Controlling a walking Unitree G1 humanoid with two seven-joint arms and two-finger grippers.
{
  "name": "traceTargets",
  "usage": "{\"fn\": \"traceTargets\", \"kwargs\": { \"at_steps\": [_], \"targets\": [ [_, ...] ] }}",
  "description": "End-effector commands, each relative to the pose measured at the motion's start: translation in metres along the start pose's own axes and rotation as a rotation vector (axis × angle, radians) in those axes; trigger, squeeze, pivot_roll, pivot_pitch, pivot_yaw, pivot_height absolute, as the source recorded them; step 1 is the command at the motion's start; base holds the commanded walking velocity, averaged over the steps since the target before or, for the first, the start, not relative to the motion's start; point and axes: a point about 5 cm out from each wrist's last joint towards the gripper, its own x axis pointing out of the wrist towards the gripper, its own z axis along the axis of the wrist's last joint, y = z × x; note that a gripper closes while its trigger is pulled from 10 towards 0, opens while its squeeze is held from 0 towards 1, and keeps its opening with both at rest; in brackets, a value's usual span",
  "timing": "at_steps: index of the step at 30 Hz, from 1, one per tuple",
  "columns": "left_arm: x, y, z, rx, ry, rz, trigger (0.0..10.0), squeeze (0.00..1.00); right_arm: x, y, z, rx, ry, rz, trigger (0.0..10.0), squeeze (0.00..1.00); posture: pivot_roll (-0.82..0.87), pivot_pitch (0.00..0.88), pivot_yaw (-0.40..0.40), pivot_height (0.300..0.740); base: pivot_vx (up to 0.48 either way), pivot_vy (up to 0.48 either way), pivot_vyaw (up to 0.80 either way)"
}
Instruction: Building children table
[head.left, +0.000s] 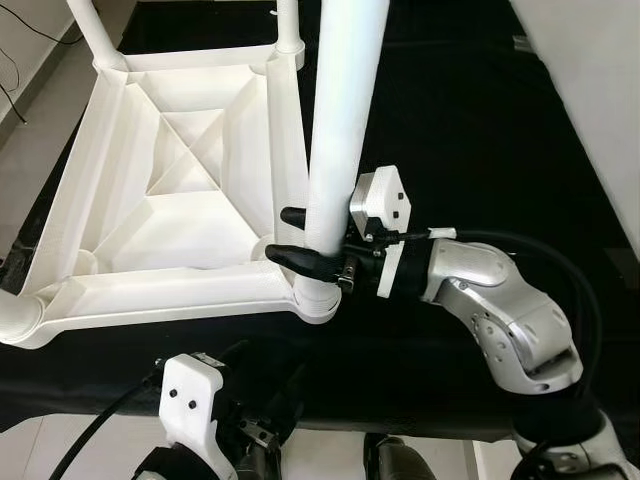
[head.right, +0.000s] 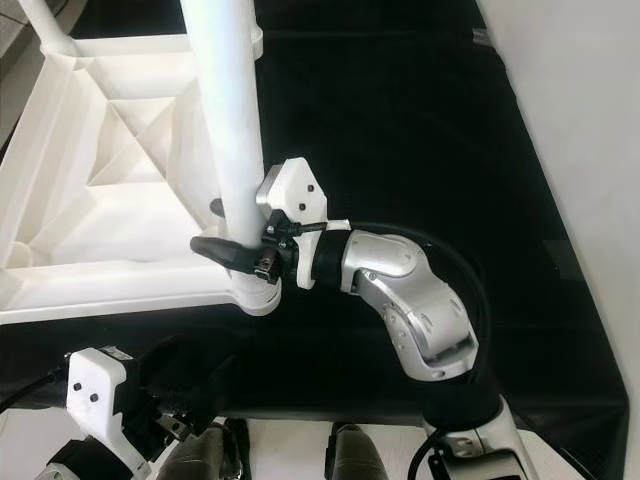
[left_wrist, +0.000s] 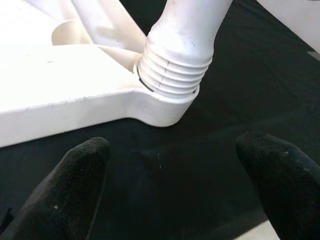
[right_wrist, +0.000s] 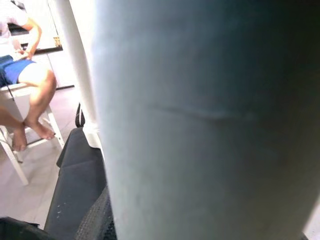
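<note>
The upturned white tabletop (head.left: 170, 200) lies on the black worktop (head.left: 480, 130). At its corner nearest the worktop's front edge, the right end effector (head.left: 300, 240) pinches the leg (head.left: 340, 120) just above its threaded base. Turn squarely; threads remain exposed. The left end effector (left_wrist: 175, 200) hovers spread below that corner.

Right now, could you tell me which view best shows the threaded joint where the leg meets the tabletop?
The left wrist view: the threaded joint appears close, ridges exposed above the socket. The eye views show it small, below the right claw. The right wrist view shows the leg's smooth shaft.
</note>
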Motion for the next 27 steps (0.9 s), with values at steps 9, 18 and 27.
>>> {"fn": "traceTargets", "kwargs": {
  "at_steps": [9,18,27],
  "targets": [
    [-0.002,0.003,-0.006,-0.017,0.028,0.008,10.0,0.0,-0.006,0.012,-0.031,0.125,0.099,-0.087,10.0,0.0,0.07,0.33,0.015,0.74,0.0,0.0,0.0],
    [0.0,0.005,-0.006,-0.015,0.028,0.005,10.0,0.0,-0.01,0.032,-0.029,-0.012,0.015,0.085,10.0,0.0,0.07,0.327,0.016,0.74,0.0,0.0,0.0],
    [0.001,0.006,-0.006,-0.012,0.025,0.008,10.0,0.0,-0.008,0.033,-0.028,-0.066,0.054,0.152,10.0,0.0,0.07,0.324,0.011,0.74,0.0,0.0,0.0]
  ]
}}
